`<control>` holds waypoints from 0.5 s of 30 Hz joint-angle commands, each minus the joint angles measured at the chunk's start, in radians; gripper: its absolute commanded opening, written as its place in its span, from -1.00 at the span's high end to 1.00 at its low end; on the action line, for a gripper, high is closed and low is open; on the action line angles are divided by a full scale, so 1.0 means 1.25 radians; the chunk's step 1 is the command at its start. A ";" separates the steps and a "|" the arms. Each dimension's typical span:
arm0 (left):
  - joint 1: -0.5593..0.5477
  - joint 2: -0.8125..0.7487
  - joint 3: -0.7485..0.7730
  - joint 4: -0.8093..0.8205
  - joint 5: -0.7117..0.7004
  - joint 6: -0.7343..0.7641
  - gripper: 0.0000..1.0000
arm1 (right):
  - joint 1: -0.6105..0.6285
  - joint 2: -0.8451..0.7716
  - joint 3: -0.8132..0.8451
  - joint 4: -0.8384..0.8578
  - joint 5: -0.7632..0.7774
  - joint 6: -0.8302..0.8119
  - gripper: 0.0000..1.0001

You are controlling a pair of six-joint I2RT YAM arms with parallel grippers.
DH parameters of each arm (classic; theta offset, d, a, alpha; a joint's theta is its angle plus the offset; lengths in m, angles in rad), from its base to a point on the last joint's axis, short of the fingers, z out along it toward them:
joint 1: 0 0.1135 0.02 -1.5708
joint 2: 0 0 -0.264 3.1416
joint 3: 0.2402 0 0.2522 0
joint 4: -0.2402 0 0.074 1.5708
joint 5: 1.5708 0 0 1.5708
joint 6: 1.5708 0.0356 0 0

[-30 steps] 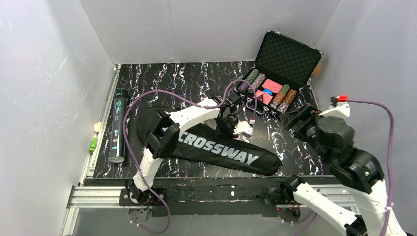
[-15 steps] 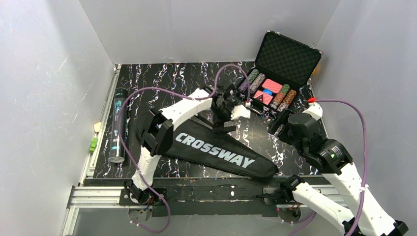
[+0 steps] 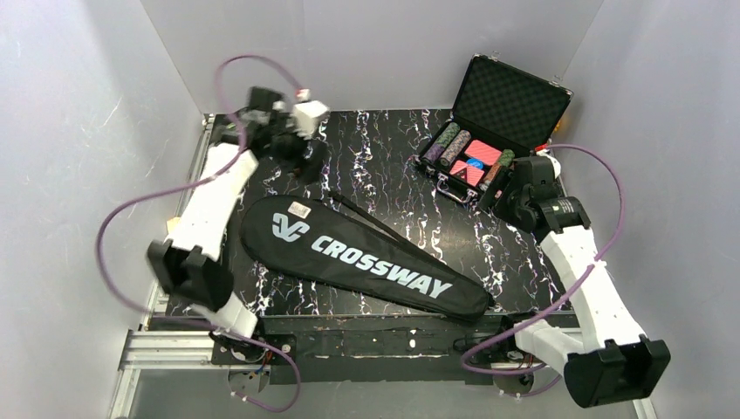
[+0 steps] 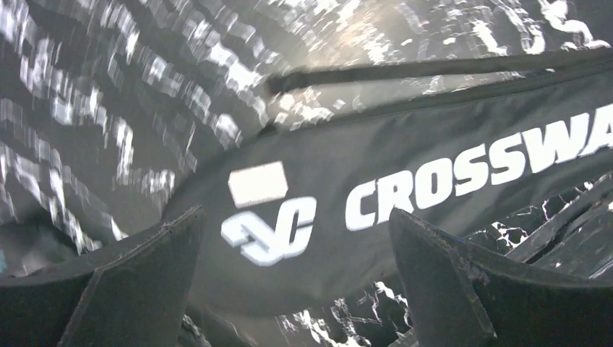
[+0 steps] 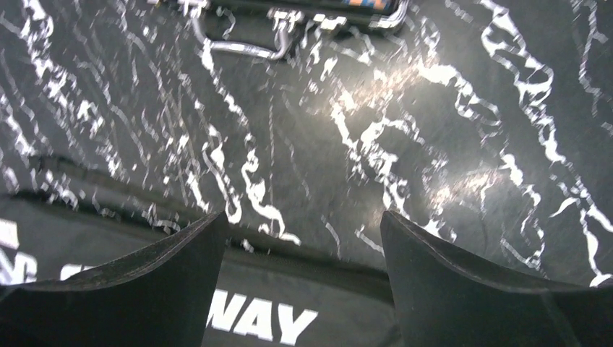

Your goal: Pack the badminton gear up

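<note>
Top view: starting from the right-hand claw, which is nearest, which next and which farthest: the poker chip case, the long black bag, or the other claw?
1. Poker chip case: at the back right, just beside the right gripper.
2. Racket bag: lying across the middle, to its left.
3. Left gripper: in the far back left corner.

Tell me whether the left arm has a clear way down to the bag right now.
Probably yes. The left end effector hangs open near the wide end of the bag, and its wrist view shows nothing between it and the fabric.
</note>
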State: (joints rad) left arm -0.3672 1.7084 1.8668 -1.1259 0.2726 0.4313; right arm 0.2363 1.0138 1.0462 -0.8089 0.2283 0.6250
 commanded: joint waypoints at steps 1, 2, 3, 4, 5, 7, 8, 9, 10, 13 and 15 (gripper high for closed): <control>0.203 -0.192 -0.231 0.114 0.071 -0.167 -0.97 | -0.045 0.054 0.017 0.117 0.041 -0.079 -0.72; 0.233 -0.213 -0.275 0.141 0.071 -0.185 -0.97 | -0.045 0.058 0.005 0.143 0.074 -0.095 -0.72; 0.260 -0.234 -0.312 0.162 0.072 -0.193 -0.97 | -0.046 0.056 -0.016 0.180 0.098 -0.113 -0.72; 0.283 -0.258 -0.360 0.193 0.081 -0.206 -0.97 | -0.047 0.052 -0.038 0.220 0.117 -0.130 -0.72; 0.315 -0.286 -0.414 0.236 0.089 -0.220 -0.97 | -0.047 0.044 -0.065 0.259 0.138 -0.141 -0.71; 0.358 -0.352 -0.530 0.348 0.100 -0.243 -0.97 | -0.053 0.029 -0.118 0.338 0.165 -0.164 -0.72; 0.374 -0.383 -0.588 0.413 0.110 -0.255 -0.97 | -0.055 0.025 -0.142 0.372 0.177 -0.177 -0.74; 0.384 -0.406 -0.646 0.469 0.112 -0.267 -0.97 | -0.059 0.025 -0.160 0.398 0.186 -0.186 -0.74; 0.389 -0.426 -0.691 0.536 0.104 -0.271 -0.97 | -0.065 0.031 -0.174 0.406 0.182 -0.195 -0.75; 0.394 -0.436 -0.770 0.584 0.089 -0.263 -0.97 | -0.074 0.043 -0.209 0.420 0.217 -0.216 -0.76; 0.399 -0.417 -0.782 0.579 0.092 -0.268 -0.96 | -0.079 0.029 -0.260 0.466 0.225 -0.223 -0.76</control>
State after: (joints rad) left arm 0.1192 1.1938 0.9234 -0.5755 0.3611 0.1284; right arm 0.1505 1.0706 0.7948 -0.3923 0.4294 0.4061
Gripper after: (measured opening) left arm 0.981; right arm 0.877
